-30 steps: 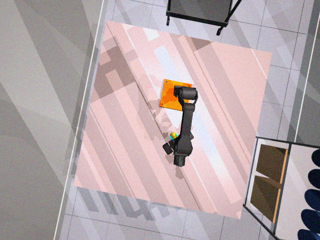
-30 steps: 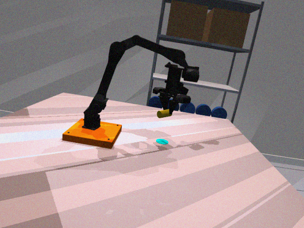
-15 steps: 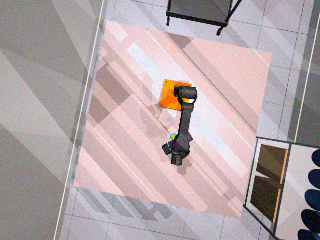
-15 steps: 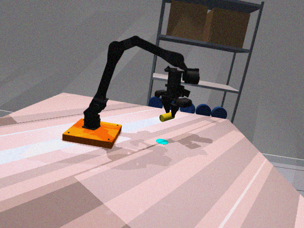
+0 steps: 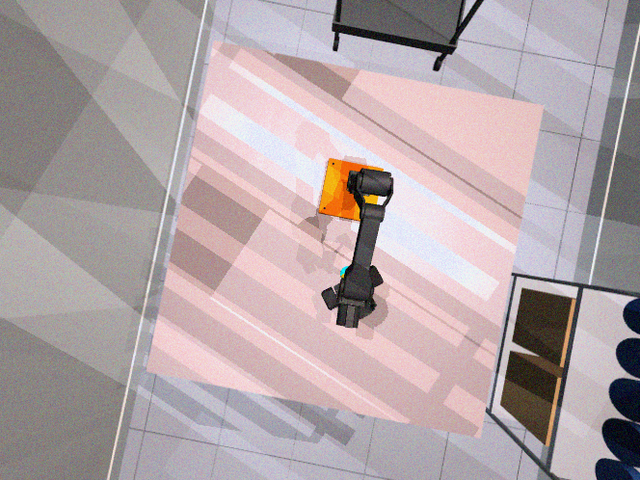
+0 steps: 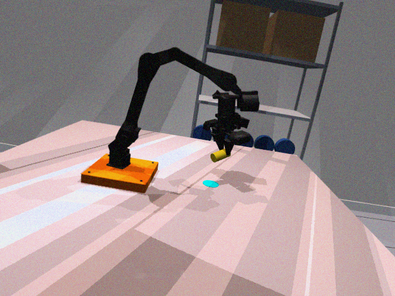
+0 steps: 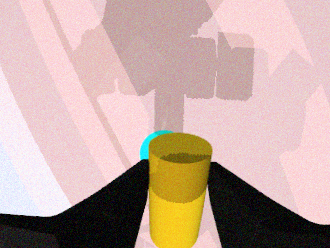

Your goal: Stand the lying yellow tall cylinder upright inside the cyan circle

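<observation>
While gripper [image 6: 224, 148] pinches yellow tall cylinder [image 6: 220, 155] horizontal, aloft over cyan circle [image 6: 210, 183]: rotate wrist until axis vertical, centre, descend slowly.

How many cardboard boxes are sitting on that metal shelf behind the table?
2. Both stand side by side on the upper level of the shelf rack: one cardboard box on the left, one on the right. Their tops are just beneath the rack's top board.
</observation>
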Robot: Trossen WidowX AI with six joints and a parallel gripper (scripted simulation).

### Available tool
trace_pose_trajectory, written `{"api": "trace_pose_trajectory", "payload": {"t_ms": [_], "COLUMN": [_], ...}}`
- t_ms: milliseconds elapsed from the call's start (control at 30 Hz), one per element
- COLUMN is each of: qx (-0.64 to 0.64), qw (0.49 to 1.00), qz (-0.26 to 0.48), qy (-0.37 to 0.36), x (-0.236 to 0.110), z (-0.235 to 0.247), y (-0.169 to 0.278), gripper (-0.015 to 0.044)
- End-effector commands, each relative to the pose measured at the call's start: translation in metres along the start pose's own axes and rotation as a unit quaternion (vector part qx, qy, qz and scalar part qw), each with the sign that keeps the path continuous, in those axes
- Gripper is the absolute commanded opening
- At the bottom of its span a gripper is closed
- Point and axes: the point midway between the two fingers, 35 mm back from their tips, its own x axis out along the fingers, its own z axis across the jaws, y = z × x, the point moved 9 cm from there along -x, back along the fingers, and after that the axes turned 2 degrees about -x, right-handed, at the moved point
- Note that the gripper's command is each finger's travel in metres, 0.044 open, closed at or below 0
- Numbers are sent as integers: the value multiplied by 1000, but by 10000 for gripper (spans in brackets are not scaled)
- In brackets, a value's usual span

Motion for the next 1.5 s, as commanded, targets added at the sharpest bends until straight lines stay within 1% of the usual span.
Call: {"api": "trace_pose_trajectory", "payload": {"t_ms": [0, 1467], "qx": [7, 57], "qw": [1000, 984], "qz": [-15, -171], "qy": [0, -3], "x": [2, 26], "z": [-2, -23], "y": [1, 16], "gripper": [105, 105]}}
